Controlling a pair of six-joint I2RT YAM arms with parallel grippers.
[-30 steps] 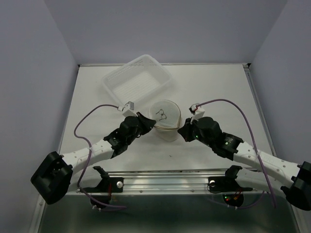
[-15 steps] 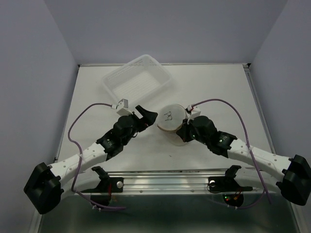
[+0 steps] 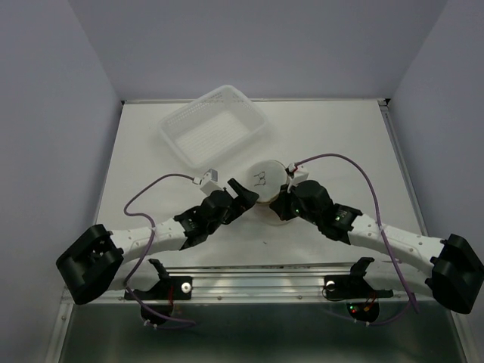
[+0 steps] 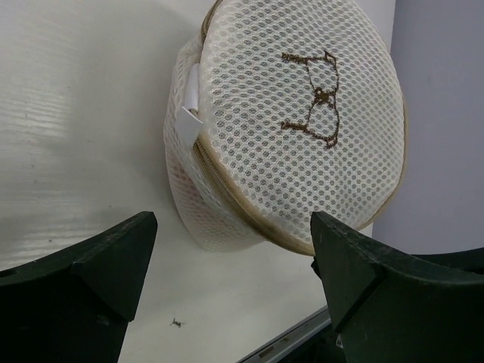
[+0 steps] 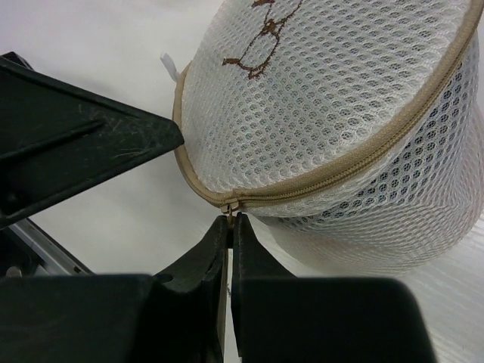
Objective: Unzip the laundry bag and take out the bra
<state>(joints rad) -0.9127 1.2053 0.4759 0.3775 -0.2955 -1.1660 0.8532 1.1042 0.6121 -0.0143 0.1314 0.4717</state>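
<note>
The laundry bag [image 3: 265, 175], a round white mesh drum with a tan rim and a small brown bra outline on its face, lies tilted on the table between both arms. Its zipper looks closed. In the left wrist view the bag [image 4: 302, 128] sits just past my left gripper [image 4: 233, 223], whose jaws stand wide apart with nothing held. My right gripper [image 5: 231, 221] is shut on the small zipper pull [image 5: 231, 206] at the bag's [image 5: 340, 98] tan rim. From above, the left gripper [image 3: 243, 192] and right gripper [image 3: 278, 201] flank the bag's near side. The bra is hidden.
A rectangular white plastic basket [image 3: 215, 125] stands behind and left of the bag. White table [image 3: 340, 144] surface runs to the walls at the back and sides. A metal rail [image 3: 257, 283] with the arm bases lines the near edge.
My left gripper has opened and let go of the bag, and now sits open at its near left. The bag has shifted slightly right. The right gripper stays shut.
</note>
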